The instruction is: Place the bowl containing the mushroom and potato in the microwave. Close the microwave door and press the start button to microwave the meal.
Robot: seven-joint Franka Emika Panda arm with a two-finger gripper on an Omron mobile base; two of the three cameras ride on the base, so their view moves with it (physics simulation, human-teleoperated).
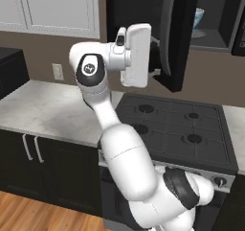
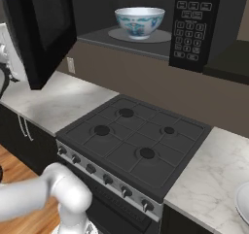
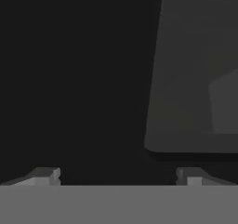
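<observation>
While bowl [image 2: 140, 21] sits inside microwave [image 2: 194, 26], door [image 2: 41, 31] blocks tool [image 3: 116, 175].

Black gas stove [image 2: 133, 143] with four burners and a row of knobs [image 2: 108, 180] along the front, marble-look counter [image 1: 45, 108] on both sides. White wall outlet [image 1: 58, 72], white upper cabinets [image 1: 52, 7], dark lower cabinets [image 1: 33, 165], wood floor [image 1: 28, 215]. A white dish's edge [image 2: 242, 201] peeks in at right.
</observation>
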